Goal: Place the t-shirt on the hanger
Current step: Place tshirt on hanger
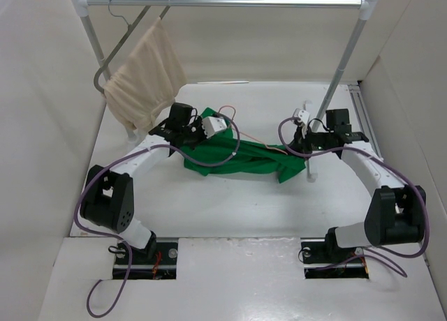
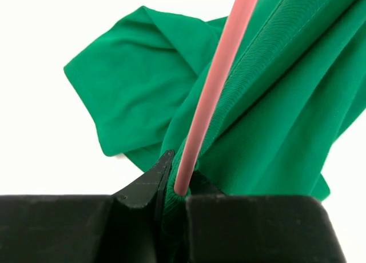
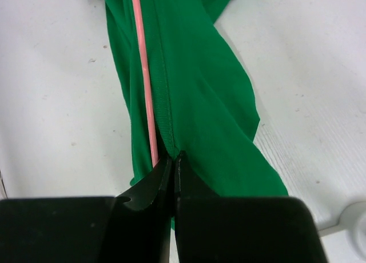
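Now your left gripper (image 2: 174, 186) pinches the hanger (image 2: 214, 86) and t-shirt (image 2: 286, 103) cloth together. Your right gripper (image 3: 173, 160) is clenched on the hem, wire just beside.

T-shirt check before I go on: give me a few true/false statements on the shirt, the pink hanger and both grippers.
1. The t-shirt hangs from the rail. False: it is bunched low over the table, between the two arms.
2. The left gripper is shut on the hanger wire and green cloth. True.
3. The right gripper is open. False: it is shut on the t-shirt.
4. A beige cloth hangs under the rail. True.
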